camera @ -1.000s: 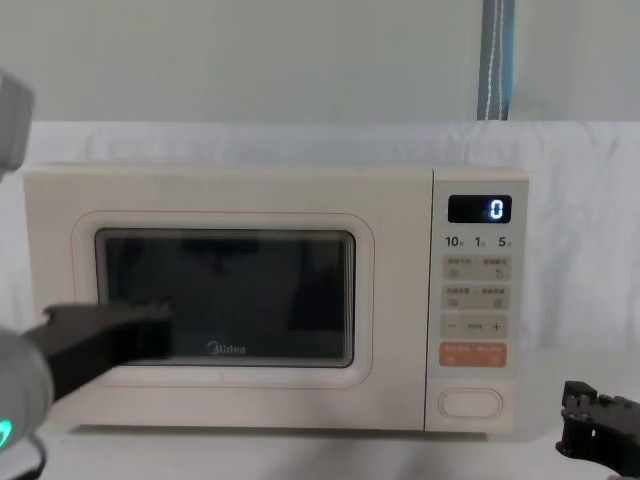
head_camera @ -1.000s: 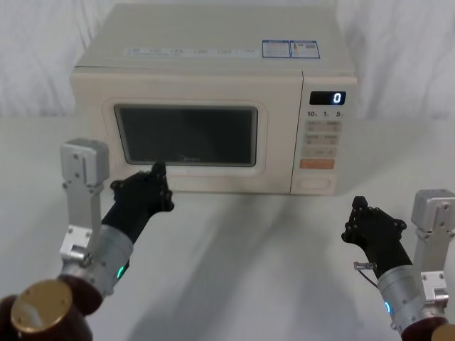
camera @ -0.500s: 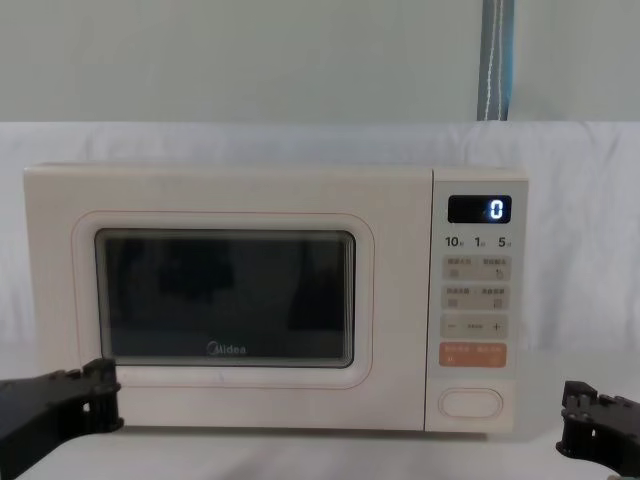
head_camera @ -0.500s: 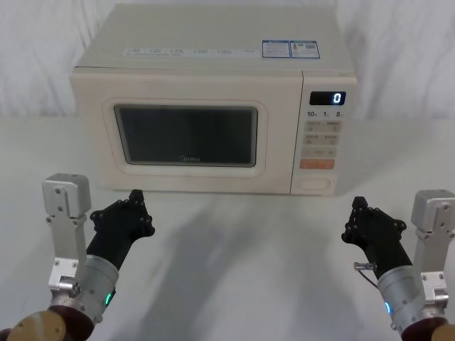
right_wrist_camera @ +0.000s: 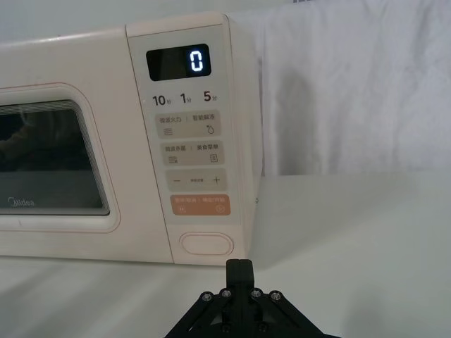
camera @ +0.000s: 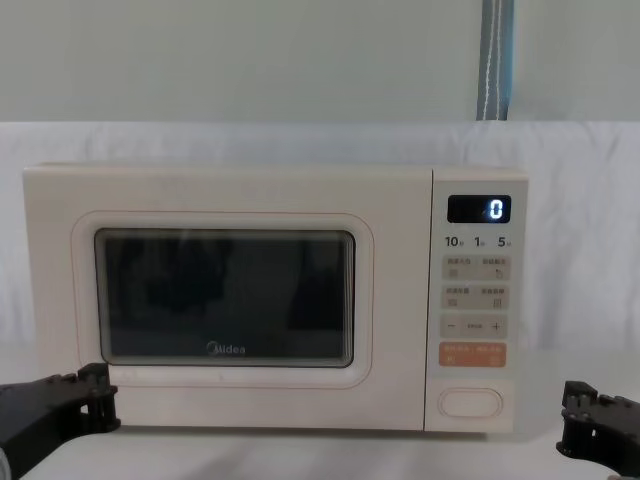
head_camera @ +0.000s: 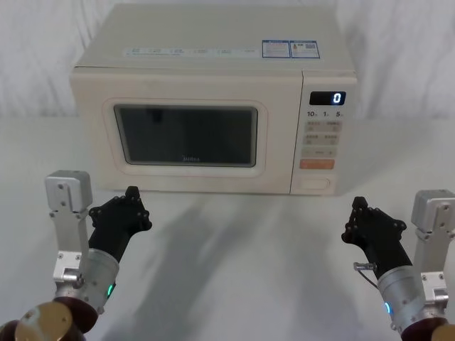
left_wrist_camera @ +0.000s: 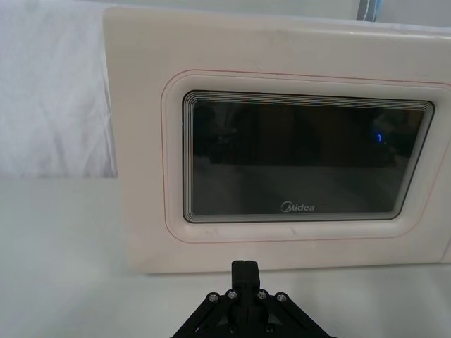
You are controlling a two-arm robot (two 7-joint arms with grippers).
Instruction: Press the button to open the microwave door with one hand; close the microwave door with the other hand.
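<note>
Left claw [head_camera: 129,192]: black fingers pressed together to a narrow tip, holding nothing, hovering over the desk [head_camera: 234,256] just short of the microwave's lower left front corner
Right claw [head_camera: 357,204]: fingers likewise together and empty, low over the desk, with the control panel ahead of it and slightly toward the other claw
Microwave [head_camera: 213,99]: boxy cream oven standing ahead of both claws, its front facing them, blue-and-white labels on its top
Microwave door [left_wrist_camera: 282,162]: shut flush with the body; a dark rounded window in a raised frame, "Midea" printed under the glass; it lies straight ahead of the left claw and a little higher
Button [right_wrist_camera: 206,243]: wide cream pill shape at the foot of the control panel, straight ahead of the right claw and just above its tip in the right wrist view
Orange key [right_wrist_camera: 201,205]: rectangular, directly above the button
Display [right_wrist_camera: 179,63]: black, lit with "0", at the top of the panel
Edges: the door's left edge is nearly in line with the left claw; the oven's right edge lies a little inward of the right claw
Open room: bare desk between the two claws, and a strip of it between each tip and the oven front
Backdrop: white cloth behind and beside the oven
</note>
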